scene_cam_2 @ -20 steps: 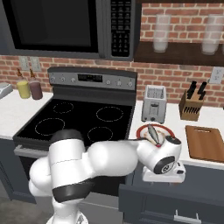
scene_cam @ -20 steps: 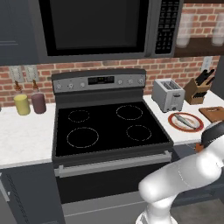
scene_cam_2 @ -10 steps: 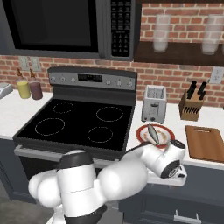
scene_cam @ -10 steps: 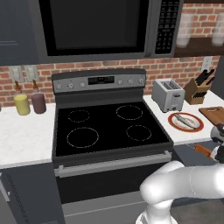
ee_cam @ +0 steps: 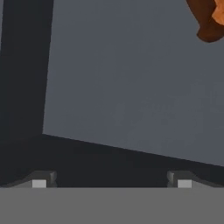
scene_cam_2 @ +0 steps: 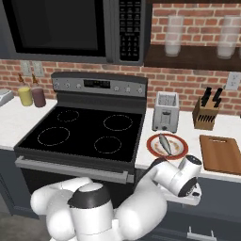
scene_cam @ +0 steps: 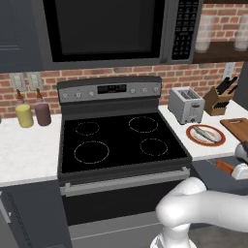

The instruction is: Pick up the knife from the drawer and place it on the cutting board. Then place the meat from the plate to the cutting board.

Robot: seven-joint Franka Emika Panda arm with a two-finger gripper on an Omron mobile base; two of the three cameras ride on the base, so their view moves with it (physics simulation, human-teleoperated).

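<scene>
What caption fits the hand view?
Open gripper over the drawer floor, the knife handle at the corner.

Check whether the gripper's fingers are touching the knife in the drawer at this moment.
Apart. In the hand view, the gripper is open, its fingertips low in the frame over the grey drawer floor, while the knife handle sits far off.

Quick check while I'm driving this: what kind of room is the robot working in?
A home-style kitchen, rendered rather than real. A black-topped stove sits under a microwave, and the white counter to its right carries a toaster and a knife block.
</scene>
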